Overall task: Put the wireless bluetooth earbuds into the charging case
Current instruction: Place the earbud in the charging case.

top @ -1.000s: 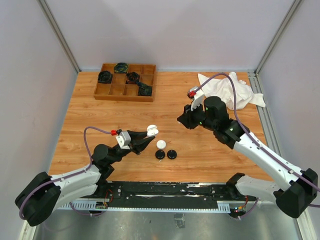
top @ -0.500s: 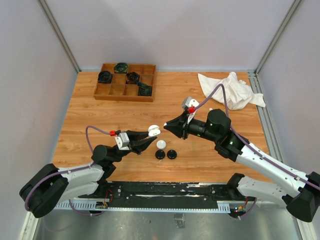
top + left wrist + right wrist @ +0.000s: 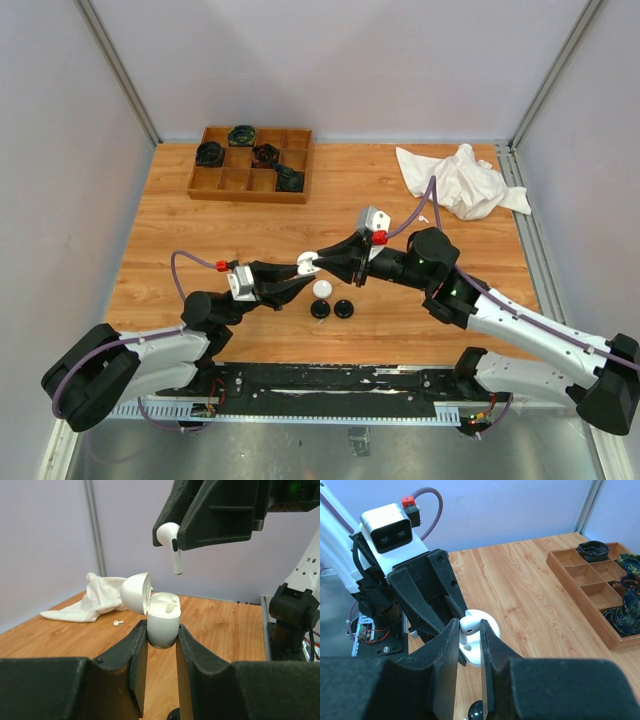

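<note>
Now the right pincer, clamped on a white earbud, is brought from the frame's right to its centre, stem-down just above the open charging case gripped by the left pincer; insertion is judged imminent.

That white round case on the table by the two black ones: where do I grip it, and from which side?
Come down from above and pinch the white round case across its left and right sides. It is low and round, and the black cases sit close by its near edge, so a finger likely would not fit there.
</note>
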`<move>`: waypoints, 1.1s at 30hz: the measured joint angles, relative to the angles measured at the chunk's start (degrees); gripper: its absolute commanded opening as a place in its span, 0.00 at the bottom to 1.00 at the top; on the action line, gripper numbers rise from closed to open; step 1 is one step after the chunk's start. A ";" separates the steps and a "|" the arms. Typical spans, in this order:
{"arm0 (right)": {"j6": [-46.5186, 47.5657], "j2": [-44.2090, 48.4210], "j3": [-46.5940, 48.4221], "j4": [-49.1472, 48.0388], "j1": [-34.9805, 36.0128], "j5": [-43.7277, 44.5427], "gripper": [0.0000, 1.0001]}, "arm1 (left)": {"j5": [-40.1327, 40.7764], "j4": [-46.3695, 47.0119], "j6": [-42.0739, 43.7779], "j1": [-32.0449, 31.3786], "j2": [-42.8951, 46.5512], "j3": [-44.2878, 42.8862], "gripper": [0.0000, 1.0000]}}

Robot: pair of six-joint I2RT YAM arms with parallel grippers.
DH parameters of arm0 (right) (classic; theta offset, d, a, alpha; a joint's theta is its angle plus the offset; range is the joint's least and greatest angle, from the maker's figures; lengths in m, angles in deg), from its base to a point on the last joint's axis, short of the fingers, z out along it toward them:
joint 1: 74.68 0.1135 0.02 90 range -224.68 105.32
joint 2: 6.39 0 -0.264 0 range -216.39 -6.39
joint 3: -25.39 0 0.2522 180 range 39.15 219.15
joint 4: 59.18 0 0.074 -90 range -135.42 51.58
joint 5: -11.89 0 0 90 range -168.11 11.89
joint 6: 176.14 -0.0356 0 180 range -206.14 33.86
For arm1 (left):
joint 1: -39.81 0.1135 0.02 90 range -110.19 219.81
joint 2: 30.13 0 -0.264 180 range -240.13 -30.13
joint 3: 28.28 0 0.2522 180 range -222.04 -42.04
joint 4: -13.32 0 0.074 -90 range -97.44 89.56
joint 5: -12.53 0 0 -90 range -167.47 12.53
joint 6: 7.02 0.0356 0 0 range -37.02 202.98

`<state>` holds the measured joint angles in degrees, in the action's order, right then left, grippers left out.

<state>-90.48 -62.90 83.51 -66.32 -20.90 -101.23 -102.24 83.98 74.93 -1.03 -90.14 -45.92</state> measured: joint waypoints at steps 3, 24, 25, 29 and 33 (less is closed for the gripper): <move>0.37 -0.85 0.00 -1.07 0.31 0.00 0.19 | -0.42 0.04 -0.37 0.00 0.00 -0.15 0.00; 1.79 -3.04 -1.01 -2.89 1.60 -0.48 0.19 | -0.87 0.39 -2.67 0.00 0.70 -0.66 0.00; 1.81 -3.04 -1.03 -2.91 1.60 -0.50 0.19 | -0.87 0.39 -2.73 0.00 0.74 -0.66 0.00; 1.86 -3.04 -1.05 -3.17 1.60 -0.87 0.19 | -0.85 0.39 -2.80 0.00 1.05 -0.66 0.00; 1.88 -3.04 -1.05 -3.23 1.60 -0.94 0.19 | -0.83 0.39 -2.80 0.00 1.09 -0.66 0.00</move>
<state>-88.60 -65.94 82.46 -69.56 -19.31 -102.17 -103.08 84.37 72.13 -1.03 -89.04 -46.58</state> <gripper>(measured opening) 0.203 0.295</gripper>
